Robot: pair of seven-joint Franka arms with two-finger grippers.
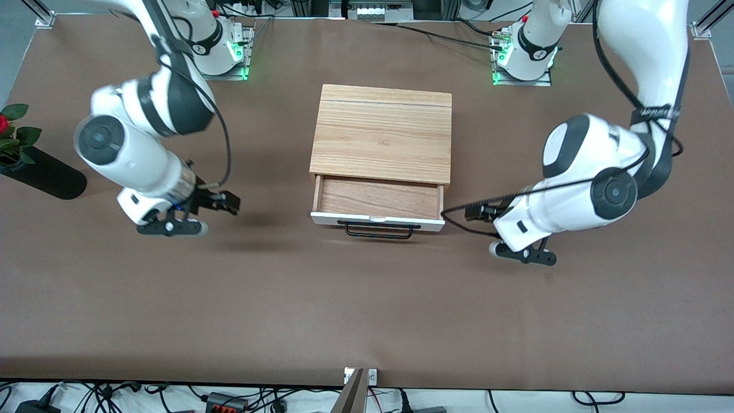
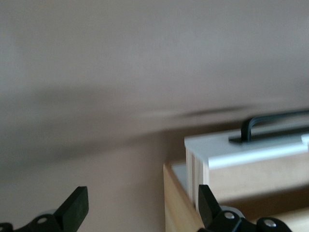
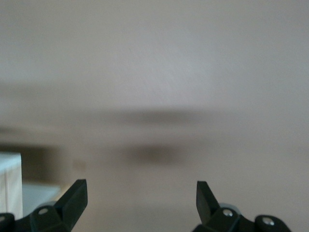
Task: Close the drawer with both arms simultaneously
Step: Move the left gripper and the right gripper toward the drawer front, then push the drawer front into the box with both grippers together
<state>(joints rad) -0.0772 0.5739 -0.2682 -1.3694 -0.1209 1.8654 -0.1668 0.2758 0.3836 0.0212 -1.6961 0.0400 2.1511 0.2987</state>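
Note:
The light oak cabinet (image 1: 381, 132) stands mid-table. Its drawer (image 1: 378, 198) is pulled partly out toward the front camera, showing the reddish-brown inside, the white front panel (image 1: 377, 220) and the black wire handle (image 1: 378, 230). My left gripper (image 1: 479, 211) is open, raised beside the drawer's front corner at the left arm's end. The left wrist view shows the gripper (image 2: 141, 203), the panel corner (image 2: 231, 150) and the handle (image 2: 270, 123). My right gripper (image 1: 229, 202) is open and apart from the drawer's other end. It also shows in the right wrist view (image 3: 140, 195).
A red rose in a black pot (image 1: 11, 137) stands at the table's edge at the right arm's end. A small bracket (image 1: 358, 384) sits at the table's front edge. Brown tabletop (image 1: 367, 310) lies in front of the drawer.

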